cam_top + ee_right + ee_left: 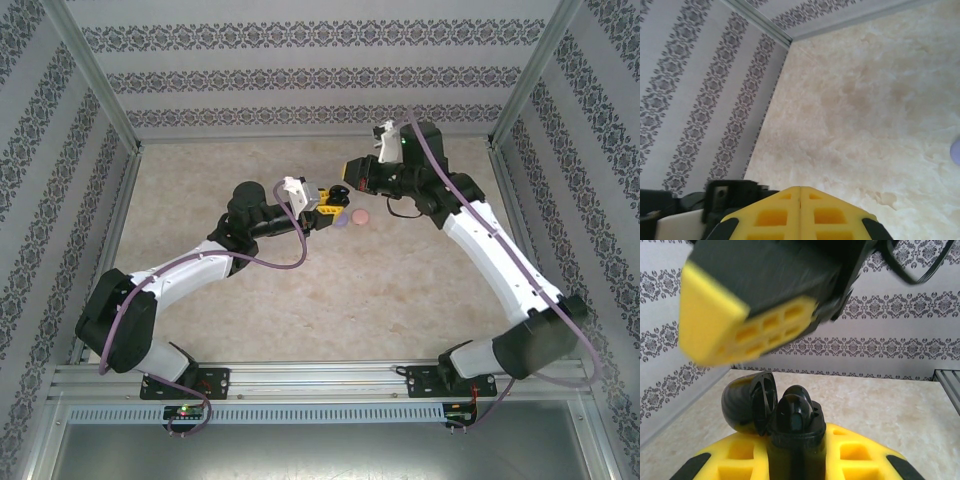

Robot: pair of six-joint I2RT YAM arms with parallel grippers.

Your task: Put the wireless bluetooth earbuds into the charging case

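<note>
My left gripper (796, 441) is shut on a black charging case (795, 450), held upright between its yellow fingers (852, 452). The case's lid (747, 405) hangs open to the left. Two rounded black earbuds (792, 412) stick up out of the case's top. My right gripper (740, 325) hovers just above and left of the case, blurred. Its yellow fingers (785, 215) are pressed together with nothing between them. In the top view the left gripper (326, 200) and the right gripper (343, 185) meet at the middle of the table.
A pinkish round case (358, 215) and a lilac round case (341, 222) lie on the beige table (300, 300) just beyond the grippers. The lilac case (956, 151) shows at the right edge. Patterned walls (300, 80) and metal posts (95, 75) enclose the table.
</note>
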